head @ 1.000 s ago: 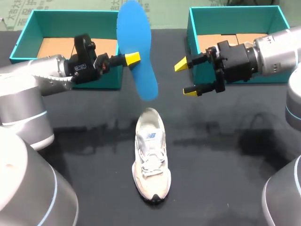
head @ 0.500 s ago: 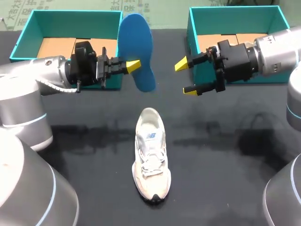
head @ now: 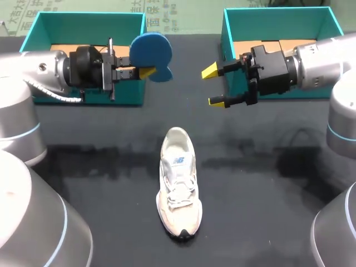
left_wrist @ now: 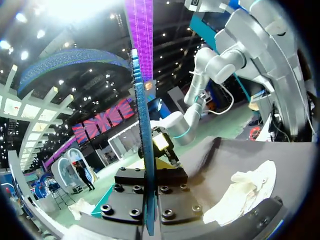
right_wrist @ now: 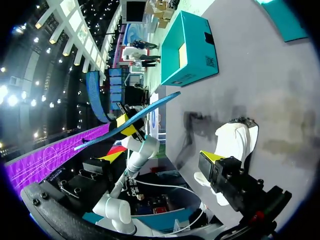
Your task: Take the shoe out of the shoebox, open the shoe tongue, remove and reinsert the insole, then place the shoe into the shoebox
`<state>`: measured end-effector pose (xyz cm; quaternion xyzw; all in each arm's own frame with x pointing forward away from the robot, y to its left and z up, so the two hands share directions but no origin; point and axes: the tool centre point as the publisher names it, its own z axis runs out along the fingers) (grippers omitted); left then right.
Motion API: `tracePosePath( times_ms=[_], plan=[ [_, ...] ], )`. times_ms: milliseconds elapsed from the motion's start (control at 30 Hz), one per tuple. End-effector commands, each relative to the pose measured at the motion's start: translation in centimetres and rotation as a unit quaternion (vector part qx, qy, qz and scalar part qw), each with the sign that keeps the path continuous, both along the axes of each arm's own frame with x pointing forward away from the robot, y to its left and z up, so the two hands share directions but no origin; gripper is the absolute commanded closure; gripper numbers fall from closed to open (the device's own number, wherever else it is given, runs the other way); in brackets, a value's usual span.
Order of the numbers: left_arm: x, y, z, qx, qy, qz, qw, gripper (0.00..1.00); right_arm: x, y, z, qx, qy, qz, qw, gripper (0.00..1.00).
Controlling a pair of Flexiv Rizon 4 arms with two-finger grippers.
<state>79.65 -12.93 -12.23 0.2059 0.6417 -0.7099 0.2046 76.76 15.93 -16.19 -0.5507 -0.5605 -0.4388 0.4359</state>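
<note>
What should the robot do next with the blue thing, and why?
Probably keep turning the blue insole, then lower it toward the shoe: the left pincer holds it in the air, the shoe lies on the table, and the right pincer is open and empty.

Shoe (head: 179, 183) mid-table, left shoebox (head: 83, 21) behind-left, right shoebox (head: 278, 19) behind-right, insole (head: 151, 51) aloft between the boxes

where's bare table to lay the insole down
Bare table lies right of the shoe, nearer than the right shoebox, and likewise left of the shoe, nearer than the left shoebox. Crowded beyond the shoe: the left hand holding the insole faces the open right hand.
</note>
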Motion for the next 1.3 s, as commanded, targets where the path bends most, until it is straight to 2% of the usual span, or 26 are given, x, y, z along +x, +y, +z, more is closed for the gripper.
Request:
tracePosePath(
  times_ms=[33, 167, 333, 433, 600, 667, 833, 1200, 1300],
  plan=[
    [-0.3, 0.1, 0.1, 0.026, -0.209, 0.019, 0.977, 1.0, 0.1, 0.2, -0.1, 0.0, 0.0, 0.0, 1.0, 0.0],
    [-0.3, 0.1, 0.1, 0.026, -0.209, 0.019, 0.977, 1.0, 0.1, 0.2, -0.1, 0.0, 0.0, 0.0, 1.0, 0.0],
    [-0.5, 0.3, 0.5, 0.02, -0.348, 0.01, 0.937, 1.0, 0.1, 0.2, -0.1, 0.0, 0.0, 0.0, 1.0, 0.0],
    [-0.6, 0.5, 1.0, 0.018, -0.44, 0.002, 0.898, 1.0, 0.2, 0.3, -0.1, 0.009, 0.001, 0.002, 1.0, 0.0],
    [-0.5, 0.7, 1.0, 0.028, -0.574, -0.009, 0.818, 1.0, 0.4, 0.3, -0.2, 0.036, 0.006, -0.003, 0.999, 0.0],
    [-0.3, 1.0, 1.0, 0.02, -0.593, -0.01, 0.805, 1.0, 0.5, 0.4, -0.3, 0.045, 0.006, -0.003, 0.999, 0.0],
    [0.1, 1.2, 0.2, 0.041, -0.682, -0.026, 0.73, 1.0, 0.5, 0.6, -0.5, 0.057, 0.008, -0.007, 0.998, 0.0],
    [0.1, 1.2, 0.2, 0.041, -0.682, -0.026, 0.73, 1.0, 0.5, 0.6, -0.5, 0.057, 0.008, -0.007, 0.998, 0.0],
    [0.8, 0.4, -1.1, 0.041, -0.669, -0.025, 0.742, 1.0, 0.5, 0.6, -0.5, 0.057, 0.008, -0.007, 0.998, 0.0]
  ],
)
